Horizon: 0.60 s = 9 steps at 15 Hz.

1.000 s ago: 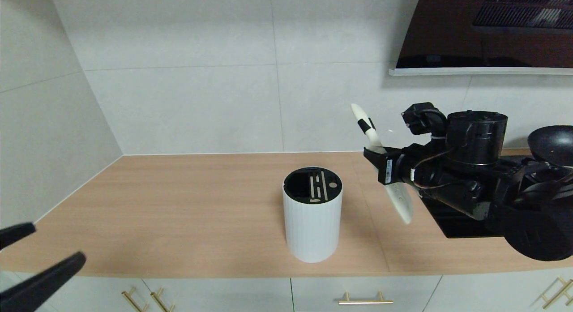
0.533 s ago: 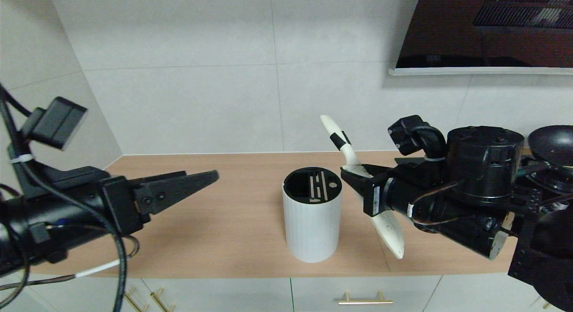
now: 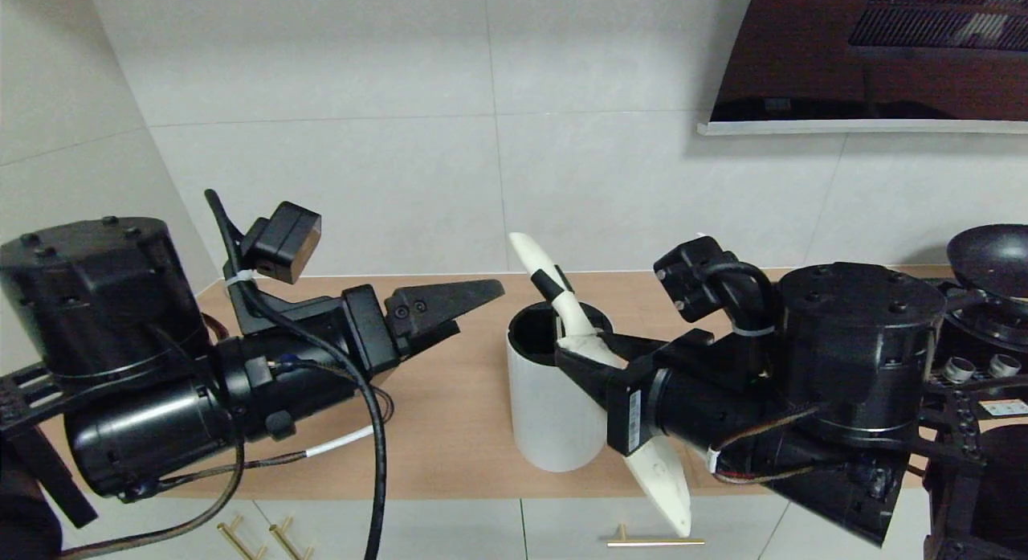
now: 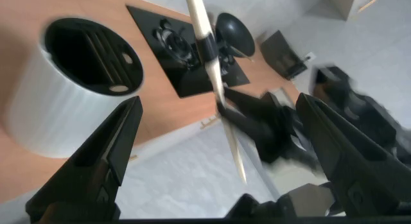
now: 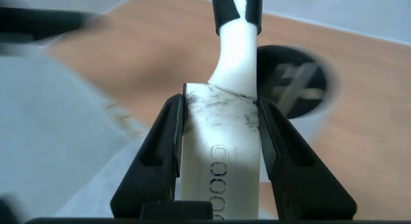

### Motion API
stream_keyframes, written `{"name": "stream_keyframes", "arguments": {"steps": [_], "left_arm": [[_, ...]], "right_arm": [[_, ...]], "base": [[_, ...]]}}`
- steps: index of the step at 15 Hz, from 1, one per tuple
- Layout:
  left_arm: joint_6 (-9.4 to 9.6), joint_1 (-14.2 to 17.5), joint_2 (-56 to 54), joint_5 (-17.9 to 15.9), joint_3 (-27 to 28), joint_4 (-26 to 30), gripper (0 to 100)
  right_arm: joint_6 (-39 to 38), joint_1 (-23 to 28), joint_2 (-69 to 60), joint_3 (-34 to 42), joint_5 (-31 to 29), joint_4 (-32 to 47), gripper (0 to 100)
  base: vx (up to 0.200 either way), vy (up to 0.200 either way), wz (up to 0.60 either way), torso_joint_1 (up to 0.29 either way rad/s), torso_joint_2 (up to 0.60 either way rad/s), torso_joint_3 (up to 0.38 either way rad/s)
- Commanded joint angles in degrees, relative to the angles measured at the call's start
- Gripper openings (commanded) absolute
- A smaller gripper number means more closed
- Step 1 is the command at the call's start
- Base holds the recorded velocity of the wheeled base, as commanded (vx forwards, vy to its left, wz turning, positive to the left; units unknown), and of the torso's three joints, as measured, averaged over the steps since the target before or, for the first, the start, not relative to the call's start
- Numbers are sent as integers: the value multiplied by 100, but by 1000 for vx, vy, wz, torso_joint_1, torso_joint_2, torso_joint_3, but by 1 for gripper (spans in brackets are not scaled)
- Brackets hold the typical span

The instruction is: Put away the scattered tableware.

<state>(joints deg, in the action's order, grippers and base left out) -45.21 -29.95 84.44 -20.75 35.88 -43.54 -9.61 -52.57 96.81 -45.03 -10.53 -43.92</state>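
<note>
**Left arm.** The left arm reaches in level over the wooden counter (image 3: pixel 450 415), pointing toward the holder (image 3: pixel 554 423). The left gripper (image 3: pixel 459 309) is empty, and its fingers (image 4: pixel 109 160) are spread wide. The fingertips are near the holder's rim and do not touch it.

**Right arm.** The right arm reaches in from the opposite side at about the same height. The right gripper (image 3: pixel 593 359) is clamped on a white utensil (image 3: pixel 654 472). In the right wrist view, both fingers (image 5: pixel 164 153) press the flat, wide middle section of the utensil (image 5: pixel 221 137).

**Utensil.** The utensil is tilted. Its narrow handle, with a black band, points up and toward the back wall. Its broad end hangs down on the robot's side of the gripper. It is clear of the holder. In the left wrist view the utensil (image 4: pixel 209 63) is beside the holder (image 4: pixel 45 115), on the cooktop (image 4: pixel 186 63) side.

**Holder.** The holder is a white ribbed cylinder with a black slotted top. It stands upright on the counter between the two grippers. In the right wrist view, its opening (image 5: pixel 302 83) lies just beyond the handle.
</note>
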Motion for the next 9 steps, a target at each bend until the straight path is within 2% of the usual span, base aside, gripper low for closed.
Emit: {"name": "stream_keyframes", "arguments": {"steps": [1,4,9], "left_arm": [[-5,-239,257,159,-19,-66,100],[4,-441,389,440,-19,-277,100],[4,-476,450,466,-19,-348,100]], "right_arm": [[-85,-263,154,-32,-1,-20,0],[-191,-448,488,-67,-10,-442,0],[-191,-544,673,-50,-28,-670,0]], "base": [[0,0,0,0,0,0],[0,0,0,0,0,0],[0,0,0,0,0,0]]}}
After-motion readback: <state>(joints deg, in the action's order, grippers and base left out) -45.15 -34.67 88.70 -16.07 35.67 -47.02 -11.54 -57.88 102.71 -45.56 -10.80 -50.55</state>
